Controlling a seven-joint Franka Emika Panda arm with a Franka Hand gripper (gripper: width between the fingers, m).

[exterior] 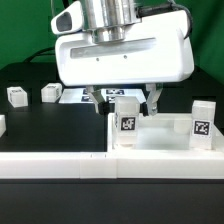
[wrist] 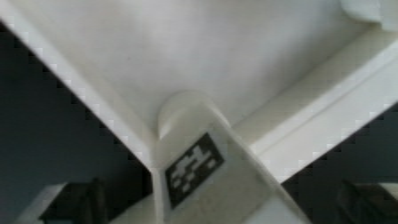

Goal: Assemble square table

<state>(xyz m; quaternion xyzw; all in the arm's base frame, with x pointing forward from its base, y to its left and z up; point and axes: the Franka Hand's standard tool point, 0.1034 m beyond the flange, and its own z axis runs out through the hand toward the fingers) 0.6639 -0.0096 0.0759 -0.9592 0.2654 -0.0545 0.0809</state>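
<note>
Right, I'm over the slab (exterior: 160, 138) now, which sits on the tabletop (exterior: 30, 75) just behind the low wall (exterior: 60, 165). One leg (exterior: 127, 118) stands upright at the slab's corner on the exterior view's left. In the wrist view its end (wrist: 199, 165) points into the round socket (wrist: 183, 105), though I can't see how deep it sits.

The jaws look released: one hangs on each side of the leg's top, with a gap showing on both sides and nothing gripped. The arm (exterior: 105, 15) comes down from above, wrist tilted slightly and centred on the leg.

I judge this to be the seating step. To do it well I want the leg centred between the jaws before I close. Then I'd grip low enough for a firm hold and turn about the leg's own axis without leaning on it, since a tilted leg could jam in the socket or drag the slab off the wall.

Two more legs (exterior: 17, 95) (exterior: 50, 92) wait far off on the exterior view's left
</note>
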